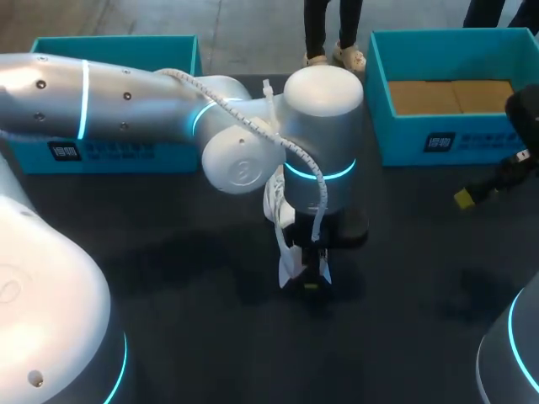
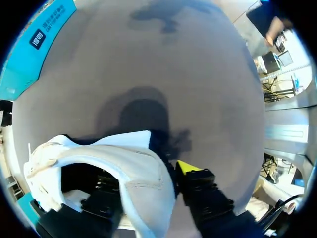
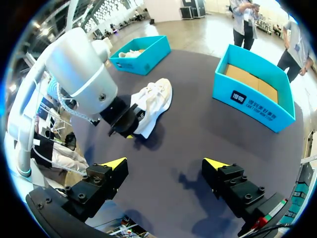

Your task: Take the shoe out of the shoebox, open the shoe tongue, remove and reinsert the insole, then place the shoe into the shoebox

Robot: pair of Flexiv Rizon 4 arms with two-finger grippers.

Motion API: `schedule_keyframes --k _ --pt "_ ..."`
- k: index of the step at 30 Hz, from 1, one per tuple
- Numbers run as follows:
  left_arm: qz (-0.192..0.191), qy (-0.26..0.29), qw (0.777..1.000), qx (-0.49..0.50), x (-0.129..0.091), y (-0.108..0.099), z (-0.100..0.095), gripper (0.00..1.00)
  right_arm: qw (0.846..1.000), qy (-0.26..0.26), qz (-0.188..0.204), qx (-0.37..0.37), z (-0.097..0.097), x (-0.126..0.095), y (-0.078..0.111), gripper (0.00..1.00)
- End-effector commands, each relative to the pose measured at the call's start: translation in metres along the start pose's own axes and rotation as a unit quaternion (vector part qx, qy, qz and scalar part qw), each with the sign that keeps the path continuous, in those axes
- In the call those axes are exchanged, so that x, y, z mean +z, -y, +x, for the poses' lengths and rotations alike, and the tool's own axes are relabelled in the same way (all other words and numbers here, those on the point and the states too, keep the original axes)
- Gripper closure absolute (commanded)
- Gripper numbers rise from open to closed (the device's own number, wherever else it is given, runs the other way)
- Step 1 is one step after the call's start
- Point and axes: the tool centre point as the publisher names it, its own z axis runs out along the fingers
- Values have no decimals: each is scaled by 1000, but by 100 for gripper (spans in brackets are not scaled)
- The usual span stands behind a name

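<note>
A white shoe (image 1: 274, 200) lies on the dark table near the middle, largely hidden in the head view under my left arm. My left gripper (image 1: 307, 282) is at the shoe's end nearest the front edge. In the left wrist view one finger is inside the shoe (image 2: 138, 168) and the yellow-tipped finger (image 2: 188, 167) is outside, so the left gripper (image 2: 148, 176) is shut on the shoe's wall. The right wrist view shows the shoe (image 3: 153, 99) with my left gripper (image 3: 130, 130) on it. My right gripper (image 3: 166, 162) hangs open and empty over bare table, well apart from the shoe.
A teal shoebox (image 1: 114, 151) stands at the back left with something white in it (image 3: 133, 49). A second teal box (image 1: 438, 139) at the back right holds brown cardboard. My right gripper (image 1: 476, 194) sits at the right edge of the table.
</note>
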Motion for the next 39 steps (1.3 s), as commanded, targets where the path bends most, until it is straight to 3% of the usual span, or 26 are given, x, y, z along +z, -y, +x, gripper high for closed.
schedule_keyframes --k 1,11,19,31,34,35,39 --pt "4 -3 1000 4 -1 -5 2 100 1000 1 0 1 0 1 0 0" --pt "-10 -31 999 -6 -30 -16 8 100 1000 1 0 1 0 1 0 0" --pt "-9 -43 999 -22 -81 -28 5 100 1000 1 0 1 0 1 0 0" --pt "-9 -11 999 -31 -166 -47 7 100 1000 1 0 1 0 1 0 0" --pt "-9 -8 1000 -29 -171 -48 8 100 1000 1 0 1 0 1 0 0" --pt "-10 0 1000 -29 -187 -50 10 100 1000 1 0 1 0 1 0 0" --pt "-10 7 999 -31 -204 -52 12 100 1000 1 0 1 0 1 0 0"
